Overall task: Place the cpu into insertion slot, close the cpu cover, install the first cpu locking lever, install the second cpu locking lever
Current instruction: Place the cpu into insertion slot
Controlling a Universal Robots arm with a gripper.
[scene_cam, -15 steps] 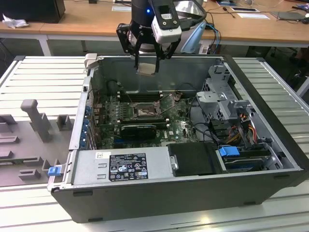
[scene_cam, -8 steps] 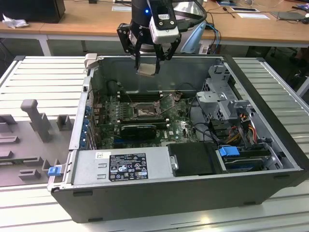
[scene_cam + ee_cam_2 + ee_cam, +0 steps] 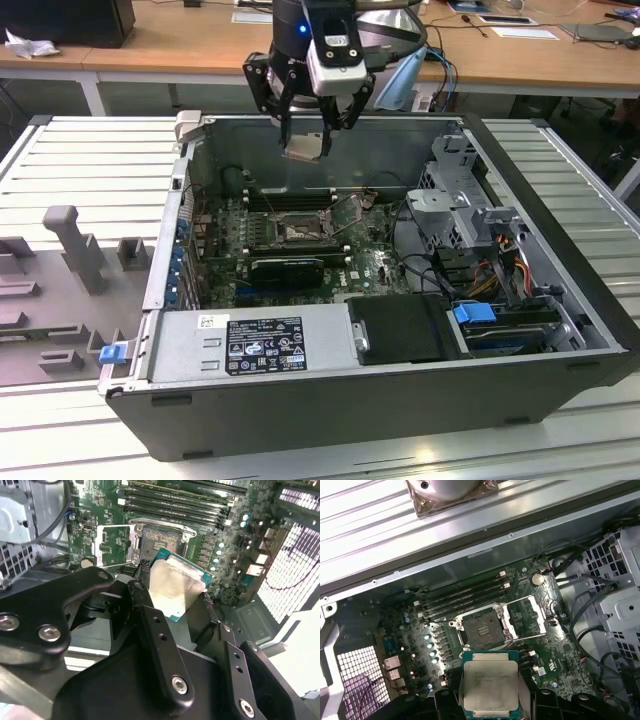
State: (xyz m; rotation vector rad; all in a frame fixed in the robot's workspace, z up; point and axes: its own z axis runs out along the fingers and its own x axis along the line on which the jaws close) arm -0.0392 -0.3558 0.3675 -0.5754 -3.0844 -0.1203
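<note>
While the gripper (image 3: 305,138) hangs over the case (image 3: 400,400), jaws clamped on the cpu (image 3: 303,148), flat square chip, silvery-grey top, green rim, at twelve o'clock from the bare insertion slot (image 3: 297,232) in the exterior view, cpu cover (image 3: 508,621) open.

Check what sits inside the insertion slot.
Only its bare contact bed; nothing hides it. The cpu cover is swung open beside the insertion slot, and the gripper holds the cpu above the case.
</note>
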